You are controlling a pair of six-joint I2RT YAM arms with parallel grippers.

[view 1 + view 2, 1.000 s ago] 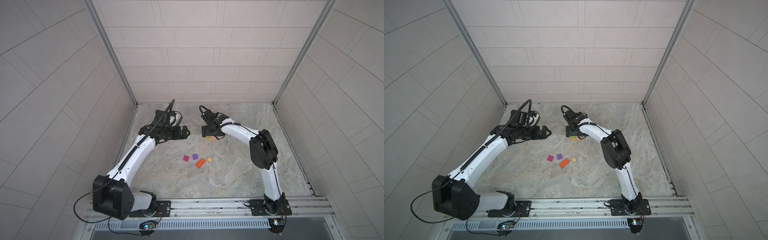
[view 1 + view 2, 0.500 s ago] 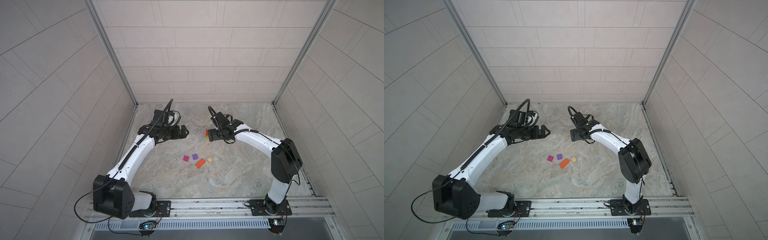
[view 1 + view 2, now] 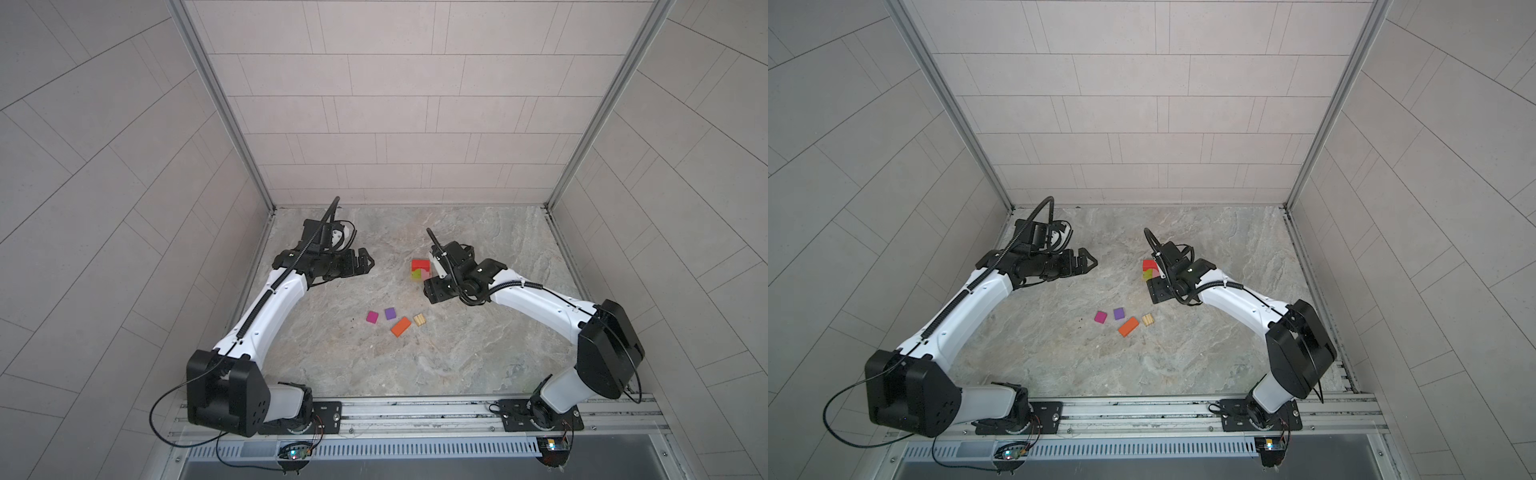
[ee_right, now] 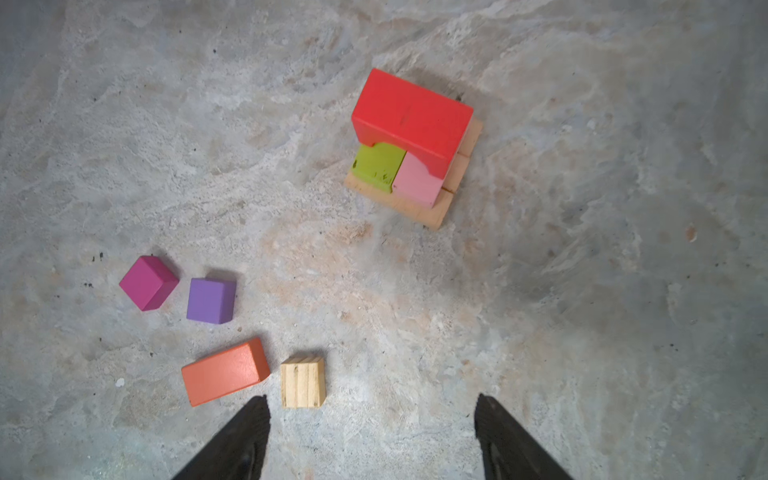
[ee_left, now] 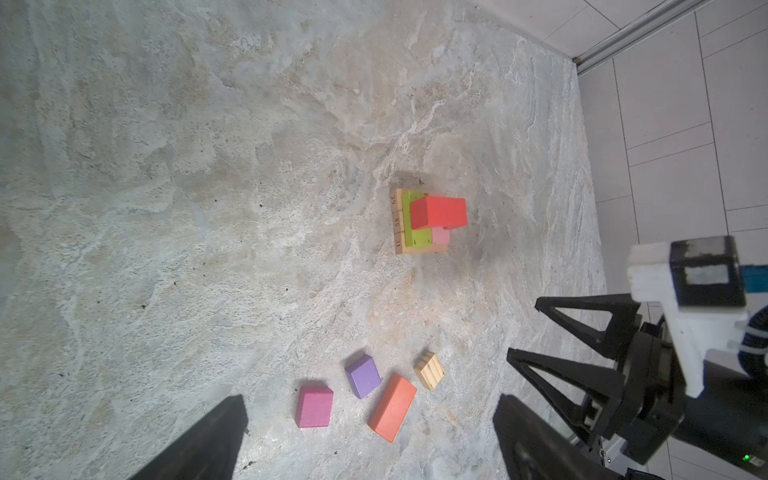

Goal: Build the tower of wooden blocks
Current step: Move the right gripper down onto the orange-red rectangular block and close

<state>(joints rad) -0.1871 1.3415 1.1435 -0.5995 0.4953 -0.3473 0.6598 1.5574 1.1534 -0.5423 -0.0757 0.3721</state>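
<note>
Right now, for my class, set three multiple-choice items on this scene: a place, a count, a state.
1. Where is the red arch? A. in a gripper B. on the green block and pink block C. lying alone
2. How many blocks lie loose, off the tower? A. two B. six C. four
3. The left gripper is: A. open, empty B. shut on a cube C. shut on the arch
B: the arch rests across both. C: magenta cube, purple cube, orange block, ridged piece. A: jaws wide, nothing between.
</note>
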